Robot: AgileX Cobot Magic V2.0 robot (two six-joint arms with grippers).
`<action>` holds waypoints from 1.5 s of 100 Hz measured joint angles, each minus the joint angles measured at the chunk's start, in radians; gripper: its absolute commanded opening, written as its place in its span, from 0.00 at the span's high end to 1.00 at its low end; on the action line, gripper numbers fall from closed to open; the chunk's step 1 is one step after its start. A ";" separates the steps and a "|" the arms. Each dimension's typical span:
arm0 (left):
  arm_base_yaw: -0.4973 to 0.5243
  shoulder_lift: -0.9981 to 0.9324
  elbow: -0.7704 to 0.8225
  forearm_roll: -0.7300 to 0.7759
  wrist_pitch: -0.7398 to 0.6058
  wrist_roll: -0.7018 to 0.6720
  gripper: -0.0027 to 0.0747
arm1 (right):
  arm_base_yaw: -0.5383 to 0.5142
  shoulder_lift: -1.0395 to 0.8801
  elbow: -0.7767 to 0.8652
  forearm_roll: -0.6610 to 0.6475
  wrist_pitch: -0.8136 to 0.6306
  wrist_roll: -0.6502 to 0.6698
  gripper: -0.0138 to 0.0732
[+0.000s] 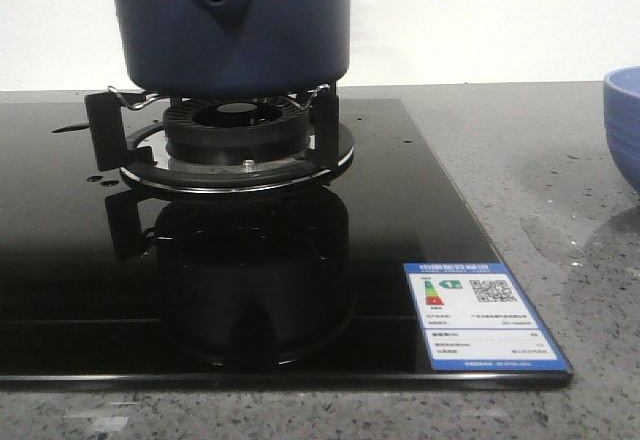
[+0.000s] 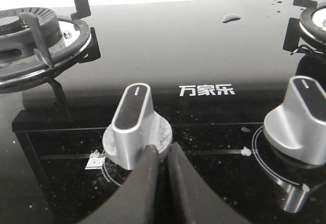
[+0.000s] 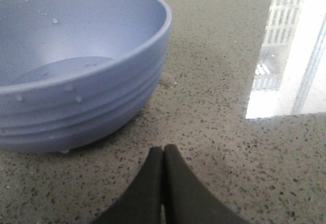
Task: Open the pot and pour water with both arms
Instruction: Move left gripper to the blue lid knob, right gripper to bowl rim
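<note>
Pot (image 1: 232,25), dark navy-blue matte cylinder, sits on burner; left fingers (image 2: 162,158) clenched just before silver knob (image 2: 133,127), right fingers (image 3: 163,160) clenched near light blue bowl (image 3: 76,71)

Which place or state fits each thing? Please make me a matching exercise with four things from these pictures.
Things:
1. pot
2. bowl
3. label
4. left gripper

Places or states:
A. stuck on the black glass stove, at its front right corner
B. on the burner stand
C. shut, with its tips close to a silver knob
D. on the grey speckled counter, near the right gripper

Right pairs: 1-B, 2-D, 3-A, 4-C
</note>
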 measured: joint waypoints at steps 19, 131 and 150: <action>0.000 0.000 0.000 0.000 0.000 0.000 0.99 | 0.000 0.000 0.000 0.000 0.000 0.000 0.92; 0.000 0.000 0.000 -0.044 -0.150 -0.002 0.99 | 0.000 0.000 0.000 0.561 -0.247 0.002 0.92; 0.000 0.000 0.000 -0.413 -0.465 -0.024 0.99 | 0.000 0.000 0.000 0.718 -0.249 0.002 0.92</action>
